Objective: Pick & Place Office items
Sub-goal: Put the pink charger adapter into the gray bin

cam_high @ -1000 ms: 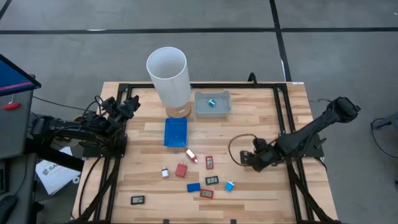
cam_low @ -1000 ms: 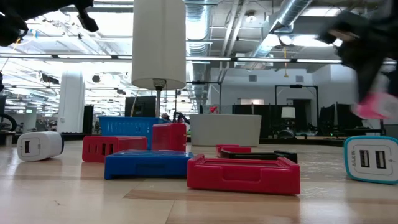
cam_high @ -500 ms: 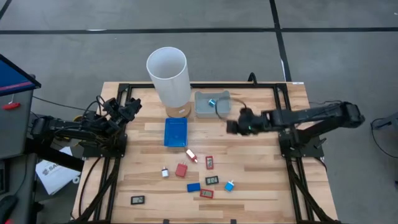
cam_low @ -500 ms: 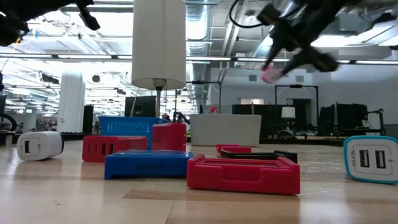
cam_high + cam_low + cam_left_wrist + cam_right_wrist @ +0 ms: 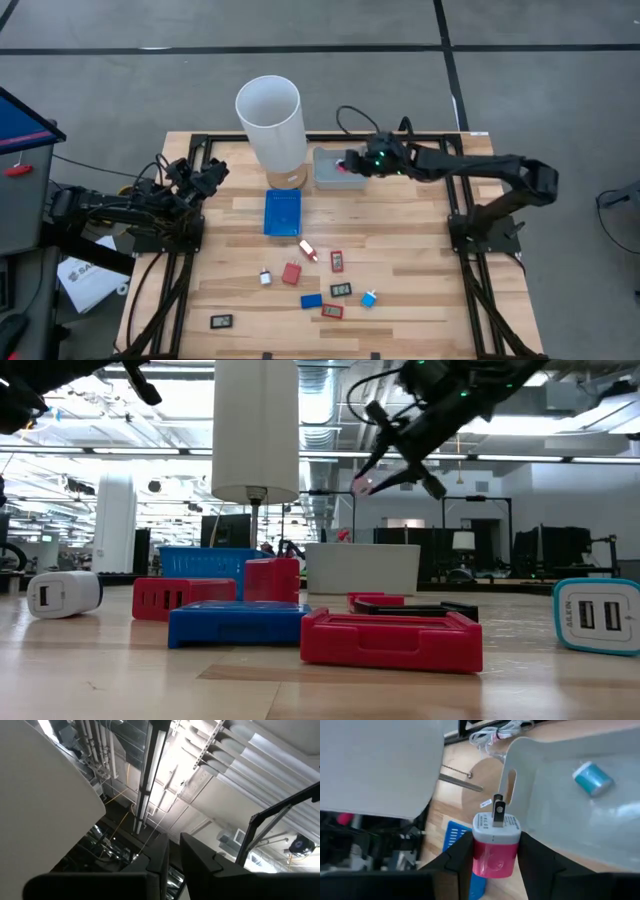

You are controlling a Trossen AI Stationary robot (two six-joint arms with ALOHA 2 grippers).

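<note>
My right gripper (image 5: 352, 163) is shut on a pink-and-white plug-in charger (image 5: 495, 847) and hangs over the left part of the grey tray (image 5: 330, 180) at the far middle. A teal charger (image 5: 592, 778) lies in that tray. Several small red, blue, black and white pieces (image 5: 320, 285) lie on the near middle of the table. My left gripper (image 5: 205, 172) is raised at the table's left edge, empty, its fingers nearly together (image 5: 174, 855). My right gripper pinches the charger's pink body (image 5: 492, 860) by two opposite sides between its two fingers (image 5: 460, 855). The white face with the two prongs (image 5: 497, 810) points away from the gripper. The fingers come slanting down from the table's right. The charger is lifted clear above the tray.
A tall white cylinder (image 5: 270, 125) stands just left of the grey tray, close to the held charger. A flat blue tray (image 5: 282, 212) lies nearer, in front of the cylinder. A black frame runs along the table's edges (image 5: 455, 200).
My right gripper has risen from the table's right middle and swung toward the far edge and the left, carrying the pink charger. It now hangs over the grey tray. The pieces on the table have stayed in place.
</note>
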